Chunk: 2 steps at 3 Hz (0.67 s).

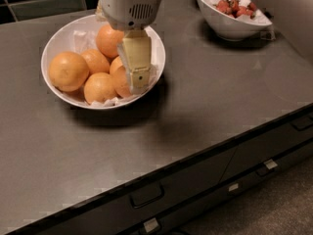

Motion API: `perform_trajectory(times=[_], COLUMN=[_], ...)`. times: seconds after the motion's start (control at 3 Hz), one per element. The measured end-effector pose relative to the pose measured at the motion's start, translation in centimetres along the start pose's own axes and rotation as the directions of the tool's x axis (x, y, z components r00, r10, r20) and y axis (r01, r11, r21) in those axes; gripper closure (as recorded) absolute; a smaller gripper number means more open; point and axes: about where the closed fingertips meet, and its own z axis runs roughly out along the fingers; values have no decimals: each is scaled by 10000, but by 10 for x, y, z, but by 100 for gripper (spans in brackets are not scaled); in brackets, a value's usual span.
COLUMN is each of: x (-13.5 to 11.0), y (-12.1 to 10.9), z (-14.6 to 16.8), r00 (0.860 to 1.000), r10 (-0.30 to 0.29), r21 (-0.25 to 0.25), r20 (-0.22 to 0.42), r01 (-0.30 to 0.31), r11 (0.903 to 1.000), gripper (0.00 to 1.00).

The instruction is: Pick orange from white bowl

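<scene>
Gripper (138, 80) hangs from the arm's white housing (129, 4) over the right side of the white bowl (57, 42), its tan tip in the air above the small fruit there. It's open. Nearest the camera: dark drawer fronts w/ a handle (145, 196) below the counter edge. Above that, grey countertop (205, 111), w/ shadow just in front of the bowl. The bowl sits on the counter's left half, w/ crumpled white paper (80, 37) lining it. The orange (68, 71), biggest & palest, lies at the bowl's left edge, touching the smaller oranges (99, 87) beside it. It is apart from the gripper, w/ other fruit between. Farther back on the right is a 2nd white bowl (230, 28) w/ red berries (234, 6), well apart from the first. Dark tiles (44, 4) at the rear.
</scene>
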Motion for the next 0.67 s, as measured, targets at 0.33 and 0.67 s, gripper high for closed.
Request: perform_trajectory(times=[0.33, 0.67], x=[-32, -68], y=[-30, -62], z=[11, 25], r00=[9953, 9841], r10=[-966, -1681], r21=[-178, 192], r20=[104, 572], r01=[968, 1672], r11=[9951, 9857], gripper=[0, 0])
